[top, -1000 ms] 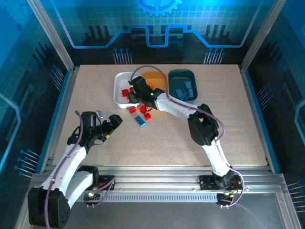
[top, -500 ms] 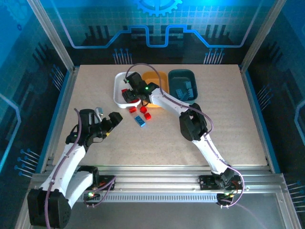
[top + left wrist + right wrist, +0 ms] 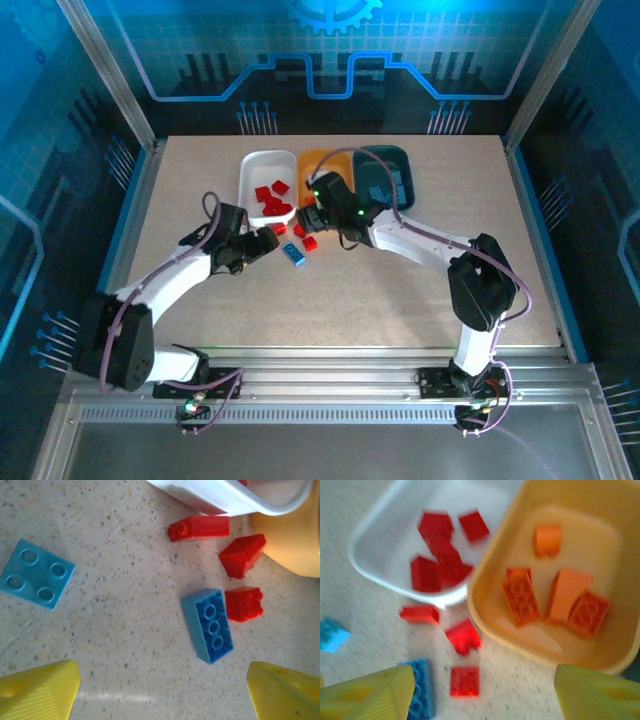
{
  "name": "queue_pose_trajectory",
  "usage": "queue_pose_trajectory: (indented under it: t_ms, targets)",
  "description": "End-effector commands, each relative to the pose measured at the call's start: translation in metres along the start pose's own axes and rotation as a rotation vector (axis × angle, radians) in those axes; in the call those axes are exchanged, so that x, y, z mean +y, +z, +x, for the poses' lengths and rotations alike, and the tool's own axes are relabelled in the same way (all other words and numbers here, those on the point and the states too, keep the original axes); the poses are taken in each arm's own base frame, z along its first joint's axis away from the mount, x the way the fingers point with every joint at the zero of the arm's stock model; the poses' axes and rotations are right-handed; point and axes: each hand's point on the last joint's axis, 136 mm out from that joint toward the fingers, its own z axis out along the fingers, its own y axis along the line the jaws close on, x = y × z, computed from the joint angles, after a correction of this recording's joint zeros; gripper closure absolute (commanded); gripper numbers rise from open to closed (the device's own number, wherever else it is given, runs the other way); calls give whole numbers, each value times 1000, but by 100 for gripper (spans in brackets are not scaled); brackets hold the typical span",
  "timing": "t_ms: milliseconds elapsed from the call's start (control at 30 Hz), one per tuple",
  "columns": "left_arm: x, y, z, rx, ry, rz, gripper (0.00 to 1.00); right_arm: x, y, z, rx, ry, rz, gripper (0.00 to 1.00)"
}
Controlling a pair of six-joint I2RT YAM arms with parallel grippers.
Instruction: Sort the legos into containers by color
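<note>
Three red legos (image 3: 299, 231) and a blue brick (image 3: 293, 254) lie loose on the table in front of the containers. The white tray (image 3: 250, 165) holds red bricks (image 3: 440, 555), the orange-yellow tray (image 3: 487, 605) holds orange bricks (image 3: 520, 597), and the teal tray (image 3: 382, 153) holds blue ones. My left gripper (image 3: 264, 243) hovers open just left of the loose pile, with the blue brick (image 3: 209, 625) and a blue square plate (image 3: 36, 574) ahead of its fingers. My right gripper (image 3: 309, 214) hangs open above the loose red bricks (image 3: 465, 681), at the front edge of the orange-yellow tray. Nothing sits between either pair of jaws.
The three trays stand side by side at the back middle of the table. The right arm (image 3: 420, 240) stretches across from the right and covers part of the orange-yellow tray. Metal frame posts and blue walls ring the table.
The left arm has swung forward and right, from the near left up to the loose bricks. The right gripper has drawn back from over the white tray to the orange-yellow tray's front, with its jaws wider.
</note>
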Motion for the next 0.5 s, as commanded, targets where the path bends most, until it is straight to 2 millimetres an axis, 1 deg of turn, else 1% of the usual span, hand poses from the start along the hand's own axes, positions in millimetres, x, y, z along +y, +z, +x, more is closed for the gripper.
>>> queue_pose_trajectory:
  t_ms: [0,100,167,300,467]
  targets:
    - [-14,3,-23,-79,0,2,12,-7,9,28,60,54,-7,25]
    - [-12,4,-25,-97,-7,1,10,1,22,51,125,45,-29,25]
    - [-11,4,-22,-91,-11,6,9,5,33,59,149,44,-32,25]
    - [-9,-2,-11,-85,-21,49,7,9,59,67,192,36,-20,25]
    - [-3,-16,-2,-94,-4,59,4,14,80,74,226,25,-24,30]
